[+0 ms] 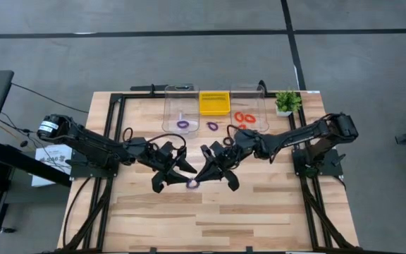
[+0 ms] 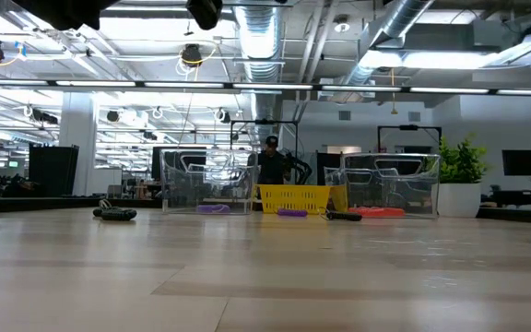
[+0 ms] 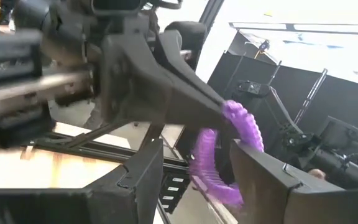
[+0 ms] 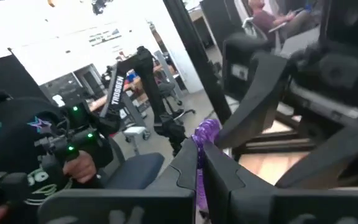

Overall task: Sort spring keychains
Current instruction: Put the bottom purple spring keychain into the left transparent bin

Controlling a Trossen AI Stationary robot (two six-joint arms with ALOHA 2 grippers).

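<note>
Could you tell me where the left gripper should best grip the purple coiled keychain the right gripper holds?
Grip the free lower arc of the purple coiled oval keychain, coming from the side opposite the right gripper, which is shut on its upper arc at mid-table. The loop sits between the open fingers of the left gripper, so closing there should probably do.
</note>
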